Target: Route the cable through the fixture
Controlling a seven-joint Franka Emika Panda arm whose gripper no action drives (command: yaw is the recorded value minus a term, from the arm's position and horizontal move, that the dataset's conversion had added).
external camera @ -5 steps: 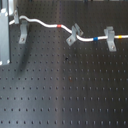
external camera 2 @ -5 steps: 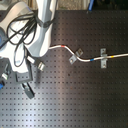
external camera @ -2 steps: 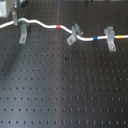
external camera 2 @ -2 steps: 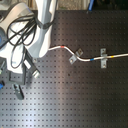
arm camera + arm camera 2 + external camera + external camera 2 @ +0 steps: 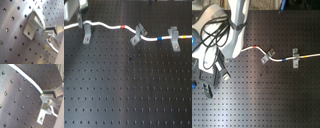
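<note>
Cable (image 5: pixel 111 25) is lying along the far part of the board (image 5: pixel 129 90) in the first exterior view, running from that view's left edge past the fixture (image 5: pixel 87 34), through the tilted clip (image 5: pixel 137 35) and the T-topped clip (image 5: pixel 174 39) on the first exterior view's right. At the fixture the cable is sitting at or just behind the slotted top — cannot tell whether it is seated in the slot.

Gripper: only the arm base and its black cable bundle (image 5: pixel 214 37) are showing in the second exterior view; the first wrist view is showing a grey clip (image 5: pixel 35 21) close up, and the second wrist view the white cable (image 5: pixel 27 80) passing a clip (image 5: pixel 46 110). Finger spread — cannot tell from any picture.

Risks, as a guess: cable resting on the fixture's shoulder rather than in the slot and slipping off; pulling on it could drag it out of the tilted clip; the gripper, being close to a clip, could knock it.

Room: the near part of the board is bare, open for moving. The far strip with the three clips is tight, and the cable is running off the first exterior view's left edge.
</note>
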